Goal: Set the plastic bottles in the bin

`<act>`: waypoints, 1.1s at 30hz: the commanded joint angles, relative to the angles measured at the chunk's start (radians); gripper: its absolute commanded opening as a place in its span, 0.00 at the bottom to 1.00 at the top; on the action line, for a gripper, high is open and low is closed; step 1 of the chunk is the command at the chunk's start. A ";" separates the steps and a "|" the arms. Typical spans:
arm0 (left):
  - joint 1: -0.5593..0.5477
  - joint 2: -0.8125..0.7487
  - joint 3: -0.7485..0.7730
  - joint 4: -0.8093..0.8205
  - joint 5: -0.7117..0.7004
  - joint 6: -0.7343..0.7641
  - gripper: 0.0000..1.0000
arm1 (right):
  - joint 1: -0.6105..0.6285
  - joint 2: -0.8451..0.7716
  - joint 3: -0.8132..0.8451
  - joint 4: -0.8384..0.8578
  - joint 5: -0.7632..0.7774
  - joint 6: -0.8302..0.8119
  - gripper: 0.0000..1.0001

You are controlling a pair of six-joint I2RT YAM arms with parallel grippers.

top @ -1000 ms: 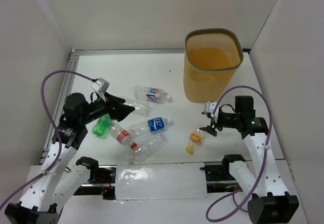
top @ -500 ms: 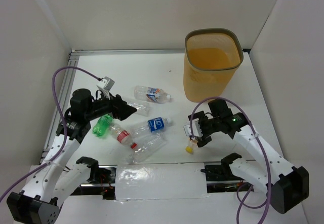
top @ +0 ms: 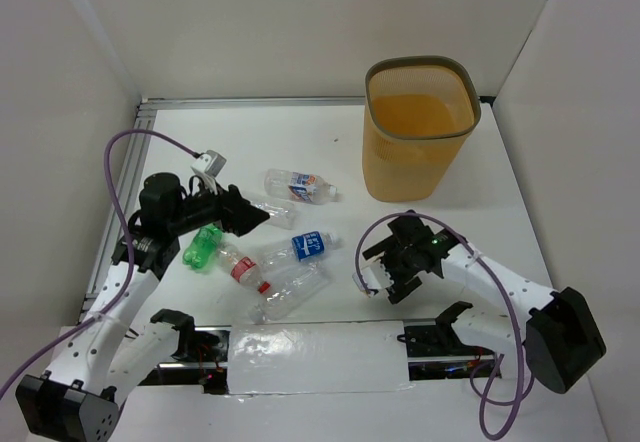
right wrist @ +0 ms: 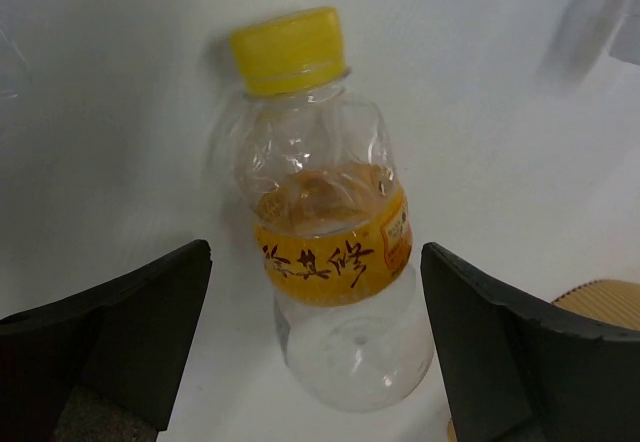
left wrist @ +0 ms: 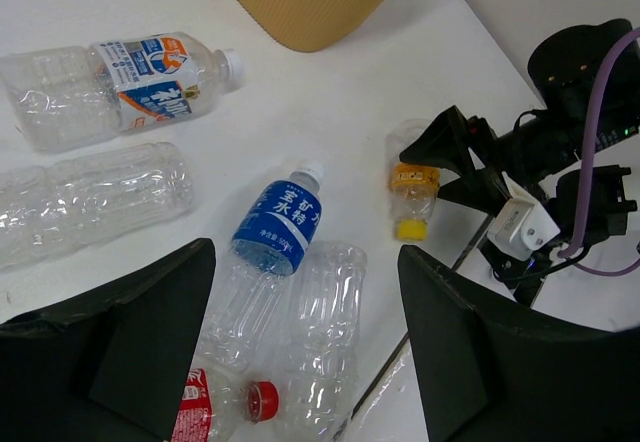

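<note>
1. Both arms were empty with fingers spread: the left end effector (left wrist: 305,334) hovered near the left edge, and the right end effector (right wrist: 315,297) hung over the small clear plastic bottle with yellow cap and orange label (right wrist: 325,262) by the desk's (top: 250,142) near edge.
2. Best approach: descend, bracket the label band, then close gently so the bottle would not roll.
3. The tall yellow-orange see-through bin (top: 410,167) stood at the far right corner.

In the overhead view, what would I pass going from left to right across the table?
First the green bottle, then the blue-labelled bottle, then the bin. Other things overlap these sideways, so I left them out.
</note>
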State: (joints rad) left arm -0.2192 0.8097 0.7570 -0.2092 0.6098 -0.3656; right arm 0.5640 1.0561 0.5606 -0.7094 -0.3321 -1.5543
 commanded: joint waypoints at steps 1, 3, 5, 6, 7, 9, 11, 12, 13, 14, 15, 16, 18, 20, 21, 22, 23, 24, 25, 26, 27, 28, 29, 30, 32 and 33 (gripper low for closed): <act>0.006 0.009 0.039 0.025 0.030 0.016 0.86 | 0.025 0.018 -0.039 0.073 0.070 -0.033 0.92; 0.006 0.009 0.039 0.025 0.030 0.016 0.86 | 0.034 0.027 -0.059 0.096 0.096 -0.047 0.91; 0.006 0.009 0.039 0.025 0.030 0.016 0.86 | 0.034 0.038 -0.082 0.116 0.116 -0.047 0.89; 0.006 0.019 0.039 0.025 0.030 0.016 0.86 | 0.034 0.038 -0.082 0.116 0.116 -0.068 0.84; 0.006 0.019 0.039 0.025 0.030 0.016 0.86 | 0.043 0.047 -0.082 0.116 0.125 -0.069 0.82; 0.006 0.028 0.039 0.025 0.030 0.016 0.86 | 0.043 0.047 -0.082 0.107 0.110 -0.069 0.78; 0.006 0.037 0.039 0.016 0.030 0.016 0.83 | 0.043 0.030 -0.082 0.094 0.096 -0.059 0.69; 0.006 0.048 0.039 0.016 0.030 0.016 0.82 | 0.043 0.018 -0.073 0.085 0.081 -0.059 0.65; 0.006 0.048 0.039 0.016 0.030 0.016 0.81 | 0.043 0.006 -0.073 0.068 0.068 -0.059 0.62; 0.006 0.057 0.039 0.016 0.030 0.016 0.81 | 0.043 -0.010 -0.044 0.058 0.036 -0.046 0.57; 0.006 0.066 0.039 0.016 0.041 0.016 0.78 | 0.043 -0.042 -0.013 0.038 -0.011 -0.026 0.51; 0.006 0.066 0.039 0.016 0.041 0.016 0.77 | 0.034 -0.059 -0.013 0.028 -0.012 -0.012 0.51; 0.006 0.075 0.039 0.016 0.059 0.007 0.73 | 0.008 -0.124 0.076 0.010 -0.163 0.032 0.43; 0.006 0.086 0.039 0.016 0.059 0.007 0.70 | -0.012 -0.139 0.125 0.010 -0.248 0.077 0.38; 0.006 0.098 0.039 0.016 0.074 0.007 0.68 | -0.022 -0.160 0.149 0.010 -0.289 0.092 0.37; 0.006 0.098 0.039 0.016 0.074 0.007 0.67 | -0.033 -0.160 0.174 0.010 -0.329 0.108 0.37; 0.006 0.111 0.039 0.016 0.085 0.007 0.64 | -0.051 -0.171 0.226 0.019 -0.403 0.152 0.37; 0.006 0.111 0.039 0.016 0.096 0.007 0.63 | -0.061 -0.171 0.254 0.019 -0.438 0.180 0.37; 0.006 0.123 0.039 0.016 0.105 0.007 0.63 | -0.071 -0.171 0.281 0.031 -0.473 0.197 0.37; 0.006 0.135 0.039 0.016 0.119 0.007 0.61 | -0.091 -0.157 0.338 0.031 -0.542 0.244 0.37; 0.006 0.135 0.039 0.016 0.119 0.007 0.61 | -0.102 -0.137 0.367 0.048 -0.574 0.276 0.37; 0.006 0.135 0.048 0.016 0.129 0.007 0.61 | -0.114 -0.128 0.396 0.068 -0.603 0.305 0.36; 0.006 0.146 0.048 0.016 0.140 0.007 0.61 | -0.140 -0.119 0.422 0.077 -0.636 0.351 0.35; 0.006 0.146 0.048 0.016 0.140 0.007 0.61 | -0.156 -0.119 0.467 0.096 -0.687 0.385 0.35; 0.006 0.146 0.048 0.016 0.151 0.007 0.61 | -0.200 -0.107 0.493 0.219 -0.725 0.521 0.35; 0.006 0.146 0.048 0.027 0.163 0.007 0.61 | -0.213 -0.107 0.507 0.279 -0.725 0.580 0.35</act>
State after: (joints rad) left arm -0.2184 0.9573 0.7593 -0.2108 0.7128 -0.3683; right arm 0.3935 0.9421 1.0039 -0.6075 -0.9157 -1.1995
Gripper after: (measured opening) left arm 0.617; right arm 0.649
